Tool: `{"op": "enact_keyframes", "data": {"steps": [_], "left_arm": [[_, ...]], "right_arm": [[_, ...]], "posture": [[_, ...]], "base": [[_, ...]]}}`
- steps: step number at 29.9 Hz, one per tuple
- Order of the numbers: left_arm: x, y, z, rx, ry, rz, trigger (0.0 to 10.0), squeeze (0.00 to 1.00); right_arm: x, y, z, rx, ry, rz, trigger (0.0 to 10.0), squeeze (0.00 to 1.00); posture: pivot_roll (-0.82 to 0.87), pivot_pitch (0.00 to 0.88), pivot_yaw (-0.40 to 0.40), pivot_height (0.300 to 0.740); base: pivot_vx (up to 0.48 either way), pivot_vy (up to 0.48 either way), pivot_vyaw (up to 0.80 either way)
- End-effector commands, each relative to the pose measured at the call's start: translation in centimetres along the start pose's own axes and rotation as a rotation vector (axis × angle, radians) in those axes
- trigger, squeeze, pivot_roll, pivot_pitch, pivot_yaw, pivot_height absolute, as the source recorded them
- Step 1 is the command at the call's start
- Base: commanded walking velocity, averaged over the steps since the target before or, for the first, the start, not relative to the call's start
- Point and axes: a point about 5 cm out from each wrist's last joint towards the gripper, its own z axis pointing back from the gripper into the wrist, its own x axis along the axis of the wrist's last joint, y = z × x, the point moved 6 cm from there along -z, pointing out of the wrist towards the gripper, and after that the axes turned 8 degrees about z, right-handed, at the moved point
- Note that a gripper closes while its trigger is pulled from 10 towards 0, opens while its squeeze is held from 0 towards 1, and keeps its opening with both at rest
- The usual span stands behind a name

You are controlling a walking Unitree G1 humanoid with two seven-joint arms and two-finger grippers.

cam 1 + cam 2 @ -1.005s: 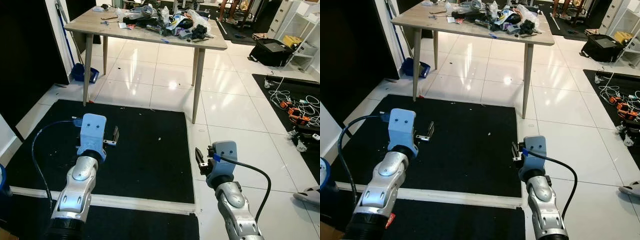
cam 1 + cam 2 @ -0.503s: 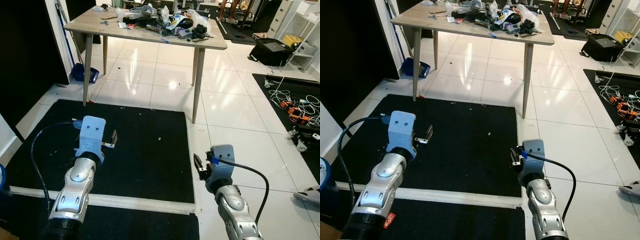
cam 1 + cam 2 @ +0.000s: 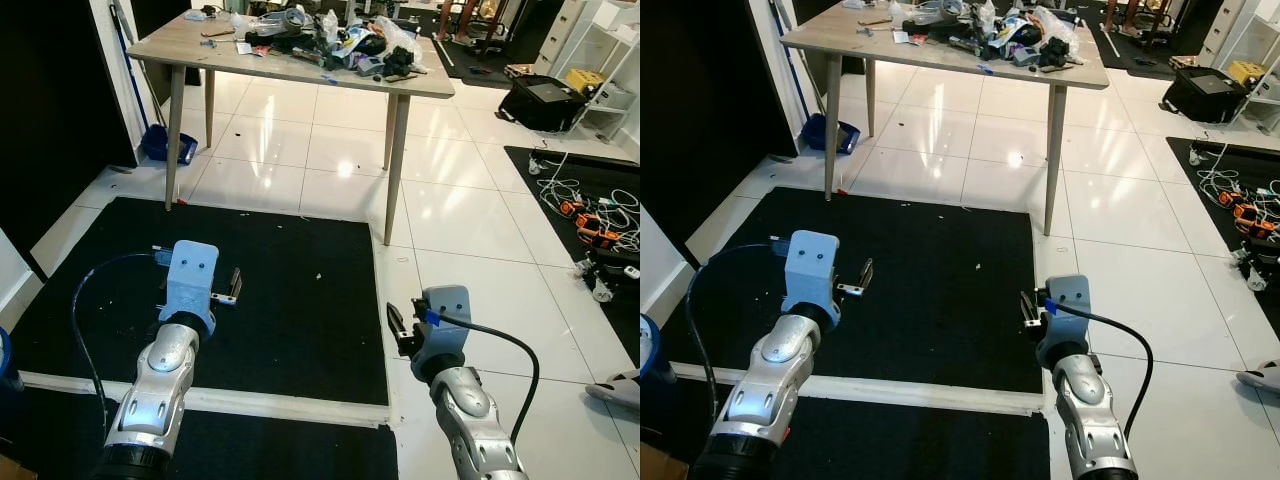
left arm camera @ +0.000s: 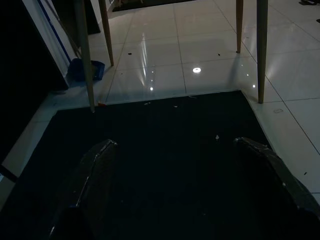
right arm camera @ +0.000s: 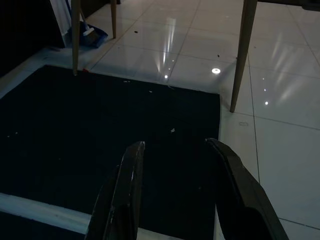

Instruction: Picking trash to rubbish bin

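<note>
Floor: glossy white tiles [image 3: 470,215] with a black mat [image 3: 290,290] under both arms.
Desk: wooden desk [image 3: 190,50] on slim legs, well beyond the mat.
Trash: jumbled heap of wrappers and dark bits [image 3: 345,42] on the desk's far right part.
Left gripper [image 4: 180,190]: fingers spread, holding nothing, above the mat.
Right gripper [image 5: 177,195]: fingers spread, holding nothing, over the mat's edge.

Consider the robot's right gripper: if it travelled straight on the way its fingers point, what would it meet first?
Probably the white tiled floor past the black mat: the right gripper, open and empty, angles forward and down over its edge. Nearby stands a table leg. Depth is uncertain.
</note>
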Motion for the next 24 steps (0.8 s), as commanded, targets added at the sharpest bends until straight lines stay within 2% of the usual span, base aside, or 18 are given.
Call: {"op": "enact_keyframes", "data": {"steps": [1, 16, 24], "left_arm": [[0.3, -0.31, 0.04, -0.012, -0.016, 0.006, 10.0, 0.0], [0.42, -0.63, 0.04, -0.02, -0.022, 0.011, 10.0, 0.0], [0.51, -0.75, 0.1, -0.027, -0.029, 0.009, 10.0, 0.0]], "right_arm": [[-0.35, -0.26, 0.04, -0.004, 0.016, -0.01, 10.0, 0.0], [-0.24, -0.45, 0.07, -0.001, 0.011, 0.006, 10.0, 0.0], [-0.29, -0.47, 0.17, -0.001, 0.011, 0.008, 10.0, 0.0]], "posture": [[0.01, 0.104, -0.066, 0.74], [0.0, 0.106, -0.071, 0.74], [0.0, 0.107, -0.071, 0.74]], "base": [[0.0, 0.0, 0.0], [0.0, 0.0, 0.0], [0.262, 0.0, 0.0]]}}
